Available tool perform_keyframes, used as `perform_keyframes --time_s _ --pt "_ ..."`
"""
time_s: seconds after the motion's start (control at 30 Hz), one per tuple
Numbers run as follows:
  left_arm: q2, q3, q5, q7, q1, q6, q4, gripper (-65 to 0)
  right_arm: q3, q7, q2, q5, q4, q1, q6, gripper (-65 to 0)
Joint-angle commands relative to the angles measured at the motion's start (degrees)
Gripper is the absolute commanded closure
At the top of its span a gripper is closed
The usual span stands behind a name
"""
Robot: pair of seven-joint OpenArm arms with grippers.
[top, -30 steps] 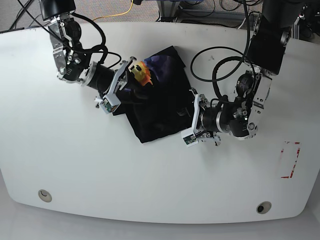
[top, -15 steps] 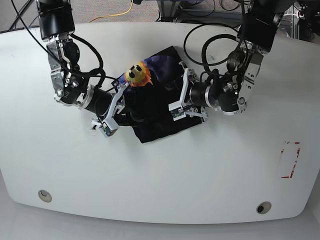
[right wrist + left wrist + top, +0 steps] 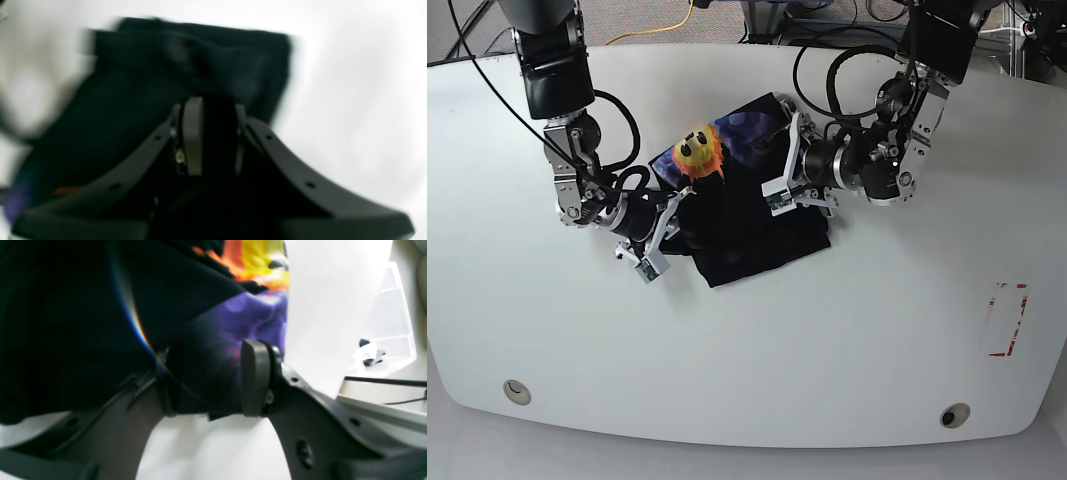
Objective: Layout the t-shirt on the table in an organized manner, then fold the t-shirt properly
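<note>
Both arms have shifted since the earlier base frame: the arm on the frame's right has swung up toward the top edge, and the arm on the left has slid lower along the cloth.

Base view: the t-shirt (image 3: 747, 215) lies bunched just above the middle of the white table (image 3: 757, 370), its yellow and purple print at its upper left. Wide bare tabletop spreads below it and to both sides; a red rectangle mark (image 3: 1006, 320) sits near the right edge. Cables and grey floor show beyond the top edge.

Left wrist view: the left gripper (image 3: 208, 380) stands partly apart with a fold of black cloth between its pads, print above, white table below.

Right wrist view, blurred: the right gripper (image 3: 213, 136) is nearly closed, pinching dark cloth, with the shirt's far edge against bare white table at upper right.
</note>
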Motion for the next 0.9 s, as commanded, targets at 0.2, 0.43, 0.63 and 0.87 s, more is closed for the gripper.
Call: perform_keyframes --time_s 0.2,0.43,0.63,0.87 --pt "-2.2 -0.1 -1.1 -1.2 -0.3 -0.1 1.0 -25.1 0.5 5.1 2.4 -4.5 -6.1 6.1 0.3 -13.0" --pt "-2.2 0.2 -1.0 -1.2 -0.3 -0.1 0.7 -25.1 4.4 4.7 4.0 -4.7 2.1 5.5 0.3 -13.0" --pt "-1.8 0.4 -1.0 -1.2 -0.5 -0.1 0.7 -25.1 7.5 -3.1 4.2 -4.7 11.6 4.6 0.3 -13.0" --pt "1.3 0.3 3.3 -4.0 -1.9 -0.1 0.6 -25.1 13.5 -13.7 3.2 -4.4 24.5 -2.1 0.3 -13.0"
